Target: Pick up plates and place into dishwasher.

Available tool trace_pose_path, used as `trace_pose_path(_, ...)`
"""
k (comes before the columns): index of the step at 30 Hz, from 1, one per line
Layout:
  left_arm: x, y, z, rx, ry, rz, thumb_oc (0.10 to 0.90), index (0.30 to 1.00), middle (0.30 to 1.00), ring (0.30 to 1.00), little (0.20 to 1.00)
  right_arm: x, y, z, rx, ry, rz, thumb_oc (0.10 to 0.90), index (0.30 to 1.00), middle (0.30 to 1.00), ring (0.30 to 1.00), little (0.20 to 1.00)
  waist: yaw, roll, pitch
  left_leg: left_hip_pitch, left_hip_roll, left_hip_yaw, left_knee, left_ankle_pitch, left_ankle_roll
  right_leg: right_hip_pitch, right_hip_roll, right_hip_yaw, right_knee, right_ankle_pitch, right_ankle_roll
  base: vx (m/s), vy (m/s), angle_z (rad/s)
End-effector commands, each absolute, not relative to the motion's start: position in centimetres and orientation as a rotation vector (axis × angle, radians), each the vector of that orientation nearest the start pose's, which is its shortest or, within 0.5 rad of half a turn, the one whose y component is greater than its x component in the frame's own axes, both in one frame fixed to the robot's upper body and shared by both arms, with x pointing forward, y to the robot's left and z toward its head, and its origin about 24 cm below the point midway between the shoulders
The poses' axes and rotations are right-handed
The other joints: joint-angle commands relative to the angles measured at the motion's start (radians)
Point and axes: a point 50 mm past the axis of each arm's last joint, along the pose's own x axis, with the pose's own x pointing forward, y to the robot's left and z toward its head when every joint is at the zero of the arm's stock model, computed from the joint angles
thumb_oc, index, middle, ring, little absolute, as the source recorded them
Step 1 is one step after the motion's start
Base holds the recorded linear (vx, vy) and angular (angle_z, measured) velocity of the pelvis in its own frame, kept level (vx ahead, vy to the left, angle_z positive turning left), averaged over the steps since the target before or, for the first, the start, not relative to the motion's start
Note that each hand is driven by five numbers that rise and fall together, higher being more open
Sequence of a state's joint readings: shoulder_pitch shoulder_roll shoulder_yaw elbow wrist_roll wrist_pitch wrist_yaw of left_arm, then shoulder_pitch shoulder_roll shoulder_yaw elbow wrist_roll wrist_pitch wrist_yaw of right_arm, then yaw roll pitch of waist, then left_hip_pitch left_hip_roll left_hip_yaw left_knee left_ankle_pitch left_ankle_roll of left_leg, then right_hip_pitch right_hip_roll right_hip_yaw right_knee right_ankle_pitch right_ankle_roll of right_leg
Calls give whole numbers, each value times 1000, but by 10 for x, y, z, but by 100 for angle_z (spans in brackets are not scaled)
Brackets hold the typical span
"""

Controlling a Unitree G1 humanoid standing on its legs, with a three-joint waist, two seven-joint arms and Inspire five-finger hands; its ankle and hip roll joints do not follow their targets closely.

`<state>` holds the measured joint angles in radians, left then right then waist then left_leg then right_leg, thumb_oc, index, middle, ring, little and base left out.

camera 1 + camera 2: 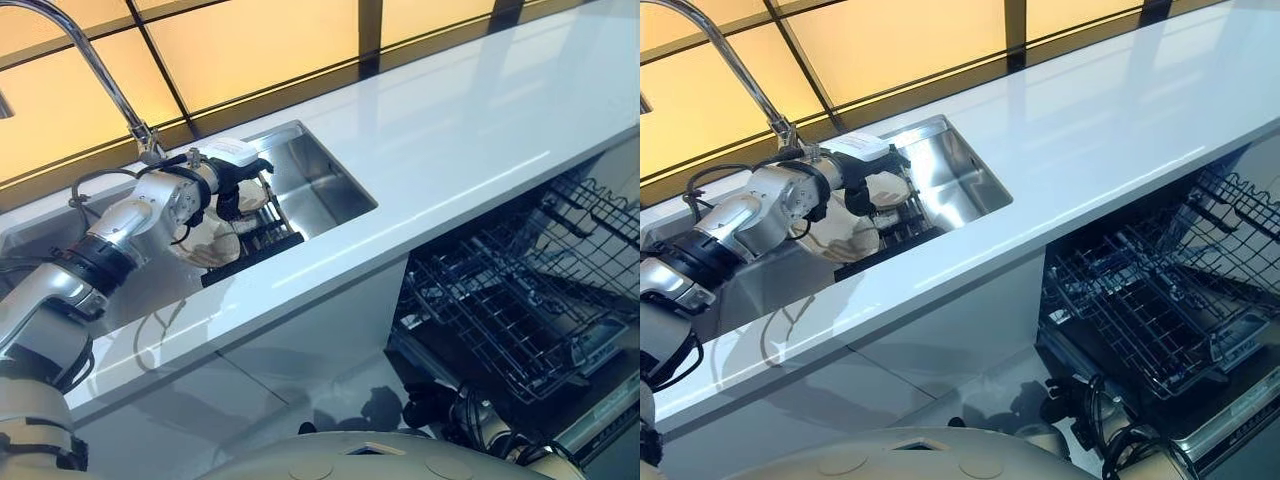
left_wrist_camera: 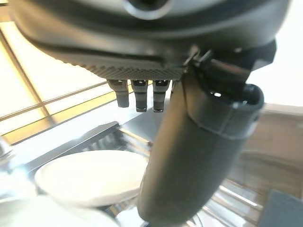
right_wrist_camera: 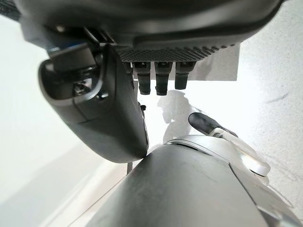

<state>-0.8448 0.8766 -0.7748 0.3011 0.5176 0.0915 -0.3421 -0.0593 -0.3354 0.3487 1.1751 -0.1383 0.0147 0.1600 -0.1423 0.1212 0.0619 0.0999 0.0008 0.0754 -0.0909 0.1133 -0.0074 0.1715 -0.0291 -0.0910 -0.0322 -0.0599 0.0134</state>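
Left hand (image 1: 232, 190), fingers relaxed and holding nothing, hovers over plates (image 1: 212, 243) in the sink (image 1: 330, 185) at ten o'clock; a glancing grip could chip one.

No text, label, number or sign is showing legibly on anything in these views.
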Motion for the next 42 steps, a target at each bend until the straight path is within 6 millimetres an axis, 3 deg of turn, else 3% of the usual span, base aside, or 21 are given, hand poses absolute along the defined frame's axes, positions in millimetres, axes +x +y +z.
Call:
trace_pose_path(1,376,204,256,1835,-88,-105,800,900,900,900,900,78,-244,-160,-581,1326,417,800,900,900,900,900,1,-8,24,51,-102,19,44,-163,33,-74,-9,31,33,44,81,38,-2,-9)
trace_pose_path(7,380,214,242,1814,48,-111,800,900,900,900,900,79,-253,-157,-590,1317,391,800,900,900,900,900,-12,9,41,39,-108,26,53,-162,31,-87,-14,34,39,43,81,25,16,-8)
trace_pose_path(15,381,236,209,1758,297,-128,800,900,900,900,900,76,-262,-155,-601,1326,357,800,900,900,900,900,-23,22,65,22,-114,31,73,-161,32,-102,-22,35,54,39,80,27,13,-3)
trace_pose_path(22,382,246,192,1687,392,-106,800,900,900,900,900,78,-266,-153,-609,1319,345,800,900,900,900,900,-27,27,83,7,-119,30,88,-160,33,-113,-28,34,65,38,78,24,16,-1)
trace_pose_path(27,383,254,188,1721,383,-7,800,900,900,900,900,79,-264,-152,-604,1304,345,800,900,900,900,900,-29,26,91,0,-121,30,95,-159,34,-121,-31,35,70,38,78,30,13,1)
trace_pose_path(34,382,265,189,1899,306,169,800,900,900,900,900,86,-266,-150,-602,1279,337,800,900,900,900,900,-34,17,113,-32,-120,38,112,-155,35,-151,-33,46,84,41,76,3,8,-5)
trace_pose_path(42,378,280,188,1840,293,357,800,900,900,900,900,96,-267,-146,-584,1247,321,800,900,900,900,900,-37,-2,158,-71,-115,49,122,-144,38,-193,-34,58,107,42,72,-22,2,-7)
